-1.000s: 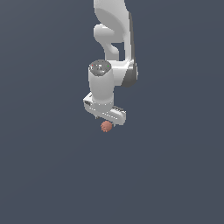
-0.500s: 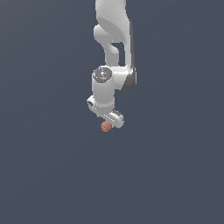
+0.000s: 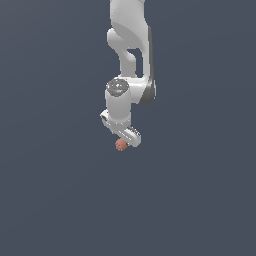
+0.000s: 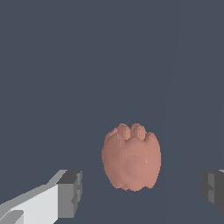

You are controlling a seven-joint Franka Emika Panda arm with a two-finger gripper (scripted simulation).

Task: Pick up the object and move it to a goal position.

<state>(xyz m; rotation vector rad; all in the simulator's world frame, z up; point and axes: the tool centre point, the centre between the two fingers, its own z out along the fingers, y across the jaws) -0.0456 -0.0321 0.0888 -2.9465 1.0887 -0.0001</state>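
The object [image 4: 131, 157] is a small reddish-pink, bumpy ball resting on the dark grey surface. In the exterior view the object [image 3: 120, 145] peeks out just under the white hand. My gripper [image 4: 141, 190] is open, with one grey fingertip on each side of the ball and a clear gap between each pad and the ball. One finger [image 4: 69, 193] is well in view; the other [image 4: 213, 186] shows only at the frame edge. In the exterior view the gripper [image 3: 123, 142] points down over the ball, and its fingertips are mostly hidden by the hand.
A plain dark grey surface [image 3: 60, 200] fills both views. The white arm [image 3: 131, 45] rises from the hand toward the top of the exterior view. Nothing else shows.
The hand has turned about its wrist and come down slightly around the ball. The ball has stayed where it was.
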